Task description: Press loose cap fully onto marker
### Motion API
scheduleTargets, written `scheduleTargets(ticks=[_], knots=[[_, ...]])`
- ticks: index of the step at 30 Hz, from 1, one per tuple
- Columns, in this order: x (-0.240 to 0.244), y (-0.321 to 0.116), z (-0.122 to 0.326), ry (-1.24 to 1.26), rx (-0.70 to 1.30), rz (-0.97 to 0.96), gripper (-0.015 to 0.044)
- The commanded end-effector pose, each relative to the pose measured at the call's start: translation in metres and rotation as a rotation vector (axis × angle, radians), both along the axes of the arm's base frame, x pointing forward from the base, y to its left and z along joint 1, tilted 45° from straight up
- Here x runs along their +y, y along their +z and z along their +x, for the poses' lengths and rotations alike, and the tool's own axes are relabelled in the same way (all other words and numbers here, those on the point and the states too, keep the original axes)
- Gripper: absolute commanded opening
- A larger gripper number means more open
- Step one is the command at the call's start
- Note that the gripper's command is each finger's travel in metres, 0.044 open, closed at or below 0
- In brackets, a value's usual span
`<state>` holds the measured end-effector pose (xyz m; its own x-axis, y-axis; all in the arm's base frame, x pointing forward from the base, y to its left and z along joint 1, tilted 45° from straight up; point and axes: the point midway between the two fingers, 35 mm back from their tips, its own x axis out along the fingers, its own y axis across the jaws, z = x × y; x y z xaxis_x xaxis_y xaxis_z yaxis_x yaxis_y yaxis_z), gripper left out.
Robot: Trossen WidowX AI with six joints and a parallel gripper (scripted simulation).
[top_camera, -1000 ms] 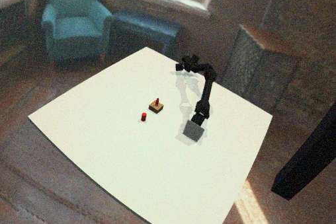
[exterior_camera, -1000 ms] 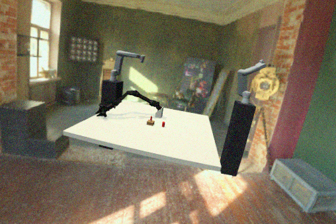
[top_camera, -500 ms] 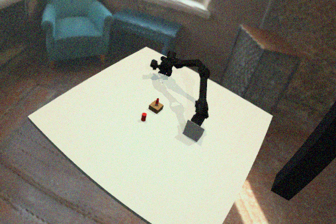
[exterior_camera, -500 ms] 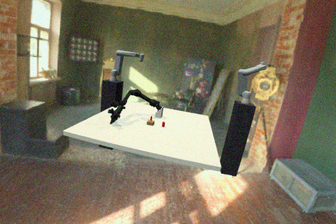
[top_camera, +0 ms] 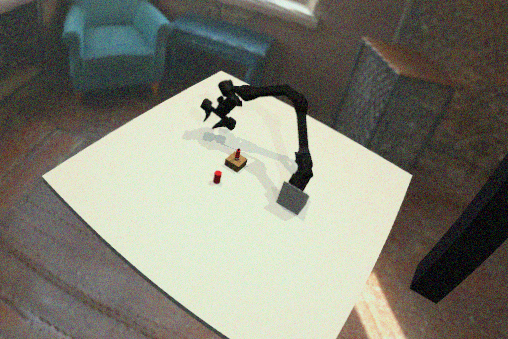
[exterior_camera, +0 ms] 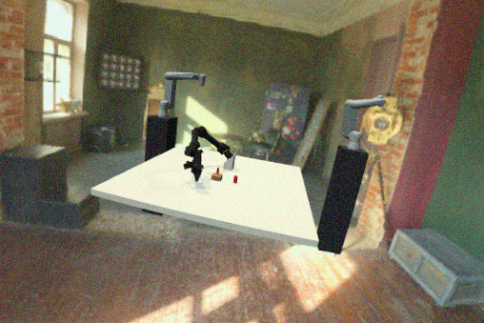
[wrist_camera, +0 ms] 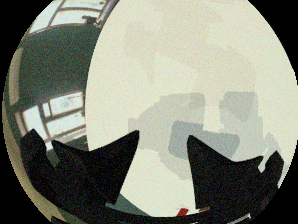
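The red marker (top_camera: 237, 154) (exterior_camera: 217, 170) stands upright in the small tan holder block (top_camera: 236, 162) (exterior_camera: 216, 177). The loose red cap (top_camera: 217, 177) (exterior_camera: 235, 179) stands upright on the table, a short way from the block, in front of it in the top view and right of it in the exterior view. My gripper (top_camera: 209, 123) (wrist_camera: 164, 137) is open and empty above the table, behind and left of the block in the top view, fingers pointing down. At the wrist view's bottom edge a red piece (wrist_camera: 183, 212) shows; whether marker or cap, I cannot tell.
The white table (top_camera: 200, 267) (exterior_camera: 267, 216) bears the arm's grey base (top_camera: 292, 198) (exterior_camera: 230, 162), to the right of the block in the top view. The arm arches up from it, behind the block. Black pedestals (exterior_camera: 159, 137) (exterior_camera: 342, 197) with grey arms stand beside the table.
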<state>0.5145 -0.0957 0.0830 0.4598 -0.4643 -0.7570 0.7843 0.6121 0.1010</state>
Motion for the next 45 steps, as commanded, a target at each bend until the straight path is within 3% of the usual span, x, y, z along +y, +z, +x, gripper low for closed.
scheduleTargets(ticks=[1, 10, 22, 32, 45], knots=[[0.053, -0.037, -0.024, -0.094, 0.074, 0.073, 0.0247], [0.145, -0.090, -0.099, -0.337, 0.177, 0.094, 0.0247], [0.212, -0.116, -0.210, -0.593, 0.113, -0.108, 0.0247], [0.216, -0.119, -0.215, -0.600, 0.104, -0.118, 0.0247], [0.181, -0.154, -0.214, -0.600, 0.103, -0.119, 0.0247]])
